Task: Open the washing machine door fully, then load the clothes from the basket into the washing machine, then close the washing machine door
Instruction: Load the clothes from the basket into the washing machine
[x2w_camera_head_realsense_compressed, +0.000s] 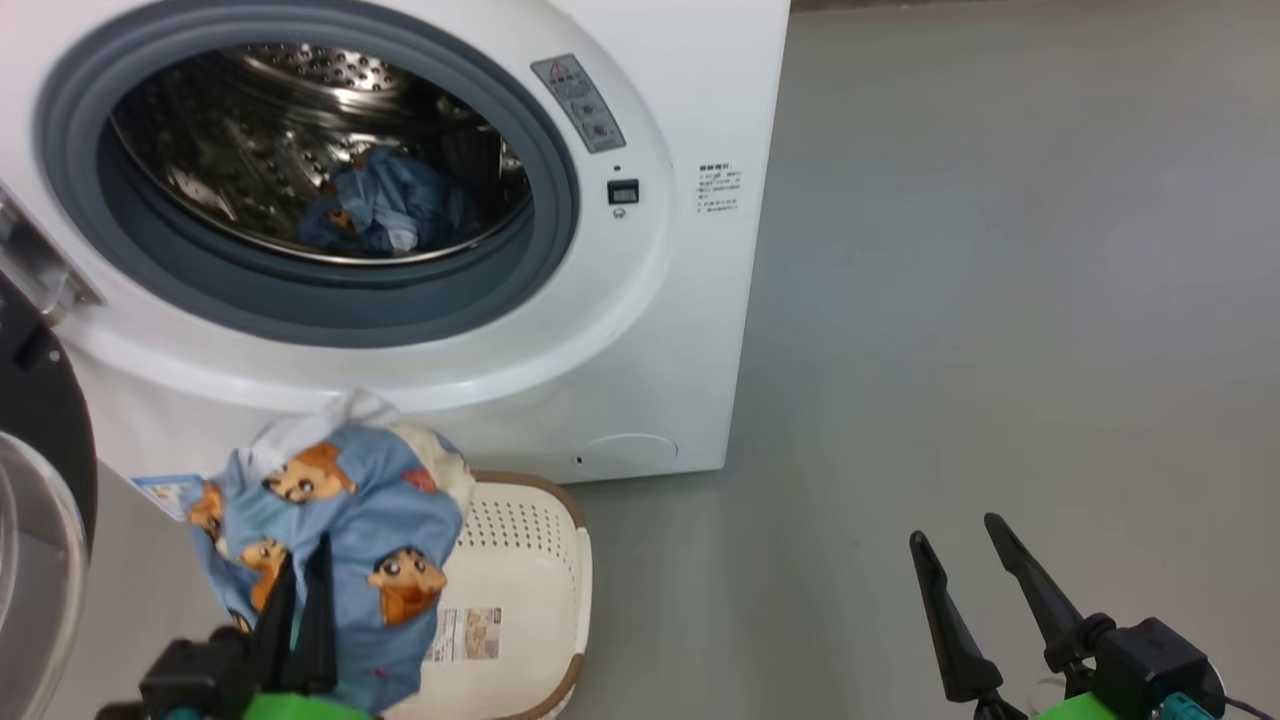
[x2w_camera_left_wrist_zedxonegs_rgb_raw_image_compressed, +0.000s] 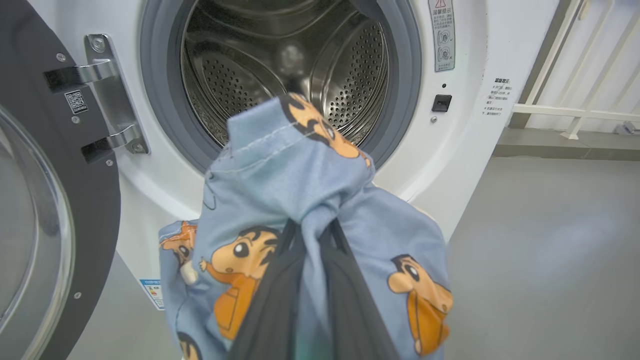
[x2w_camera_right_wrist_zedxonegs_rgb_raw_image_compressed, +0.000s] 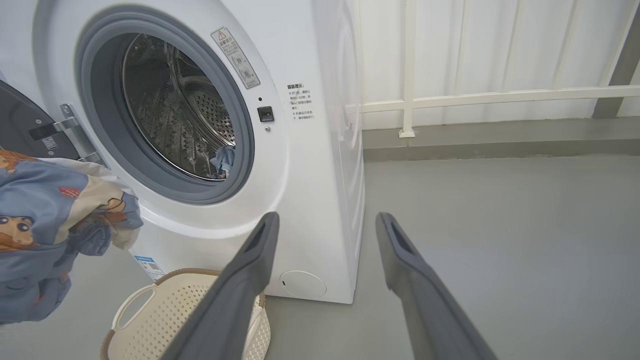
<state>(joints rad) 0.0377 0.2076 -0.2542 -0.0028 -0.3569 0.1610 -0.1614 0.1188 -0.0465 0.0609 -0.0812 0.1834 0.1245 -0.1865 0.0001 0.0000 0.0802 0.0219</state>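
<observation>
The washing machine (x2w_camera_head_realsense_compressed: 690, 330) stands with its door (x2w_camera_head_realsense_compressed: 45, 430) swung wide to the left, hinges (x2w_camera_left_wrist_zedxonegs_rgb_raw_image_compressed: 107, 90) showing. A blue cartoon-print garment of the clothes (x2w_camera_head_realsense_compressed: 345, 500) hangs bunched above the basket (x2w_camera_head_realsense_compressed: 545, 560), below the drum mouth. My left gripper (x2w_camera_head_realsense_compressed: 300, 565) is shut on it, and the left wrist view shows the dark fingers (x2w_camera_left_wrist_zedxonegs_rgb_raw_image_compressed: 300, 260) pinching the cloth (x2w_camera_left_wrist_zedxonegs_rgb_raw_image_compressed: 310, 175). Another blue piece (x2w_camera_head_realsense_compressed: 385, 205) lies inside the steel drum. My right gripper (x2w_camera_head_realsense_compressed: 955, 530) stands open over the floor at the right, its fingers (x2w_camera_right_wrist_zedxonegs_rgb_raw_image_compressed: 250, 260) apart and holding nothing.
The basket (x2w_camera_right_wrist_zedxonegs_rgb_raw_image_compressed: 165, 310) sits on the grey floor right against the machine's front, its bottom label showing. Open floor (x2w_camera_head_realsense_compressed: 1000, 300) stretches to the right of the machine. A white railing (x2w_camera_right_wrist_zedxonegs_rgb_raw_image_compressed: 500, 95) runs along the wall behind.
</observation>
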